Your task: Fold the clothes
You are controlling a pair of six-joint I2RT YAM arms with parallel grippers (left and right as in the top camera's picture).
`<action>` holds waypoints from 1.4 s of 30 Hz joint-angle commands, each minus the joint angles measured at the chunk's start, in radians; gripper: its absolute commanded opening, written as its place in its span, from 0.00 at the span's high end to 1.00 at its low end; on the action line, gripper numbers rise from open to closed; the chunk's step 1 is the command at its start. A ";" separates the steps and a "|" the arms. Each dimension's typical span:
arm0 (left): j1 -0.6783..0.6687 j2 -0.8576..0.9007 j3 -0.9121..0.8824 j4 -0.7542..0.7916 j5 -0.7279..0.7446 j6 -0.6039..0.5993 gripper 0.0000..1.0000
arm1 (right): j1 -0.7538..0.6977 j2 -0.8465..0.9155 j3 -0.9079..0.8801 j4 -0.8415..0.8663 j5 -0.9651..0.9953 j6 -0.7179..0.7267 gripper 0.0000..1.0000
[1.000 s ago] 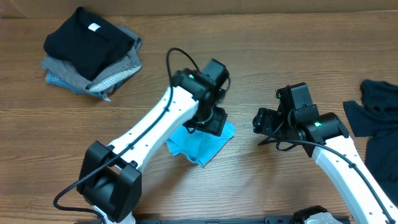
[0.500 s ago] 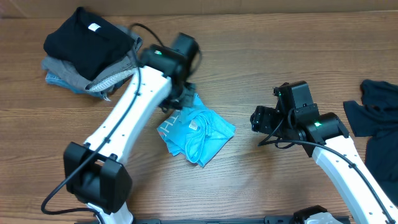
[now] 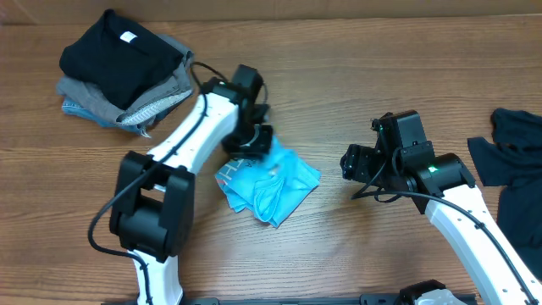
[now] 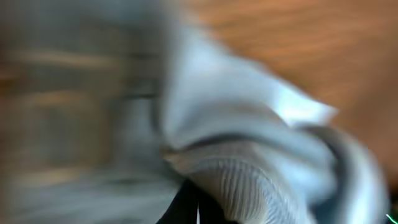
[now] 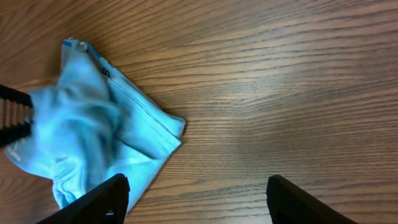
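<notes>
A crumpled light-blue garment (image 3: 278,182) lies on the wooden table (image 3: 356,76) near its middle. My left gripper (image 3: 252,142) is at the garment's upper-left edge, shut on the cloth there. In the blurred left wrist view its dark fingertips (image 4: 198,208) are pressed together against ribbed fabric (image 4: 249,186). My right gripper (image 3: 351,165) hovers to the right of the garment, open with nothing in it. In the right wrist view this gripper (image 5: 196,199) stands wide over bare wood, and the blue garment (image 5: 93,130) lies at the left.
A pile of folded clothes (image 3: 127,68), a black one on top, sits at the back left. Dark unfolded clothes (image 3: 512,161) lie at the right edge. The left arm (image 3: 182,161) crosses the table's left-middle.
The left gripper moved slightly left and toward the back, came down, and closed on the blue garment. It now sits at the cloth's upper-left edge. The right arm has barely moved.
</notes>
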 commanded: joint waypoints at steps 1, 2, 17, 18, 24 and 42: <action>-0.096 -0.012 0.011 -0.005 0.231 0.059 0.96 | -0.003 -0.011 0.020 0.005 -0.002 -0.005 0.26; -0.114 -0.014 0.012 -0.019 0.231 0.071 0.96 | -0.003 -0.011 0.020 0.004 -0.002 -0.006 0.26; 0.052 -0.070 0.175 -0.273 -0.203 0.126 0.50 | -0.003 -0.010 0.019 0.001 -0.002 -0.006 0.25; 0.076 -0.063 0.170 -0.263 -0.208 0.137 0.40 | -0.003 -0.010 0.019 0.001 -0.002 -0.006 0.25; 0.183 0.002 0.093 -0.187 -0.019 0.259 0.17 | -0.002 -0.009 0.018 0.006 -0.083 -0.032 0.27; 0.172 0.245 0.074 -0.252 0.269 0.455 0.15 | 0.163 0.306 -0.074 0.209 -0.170 -0.088 0.58</action>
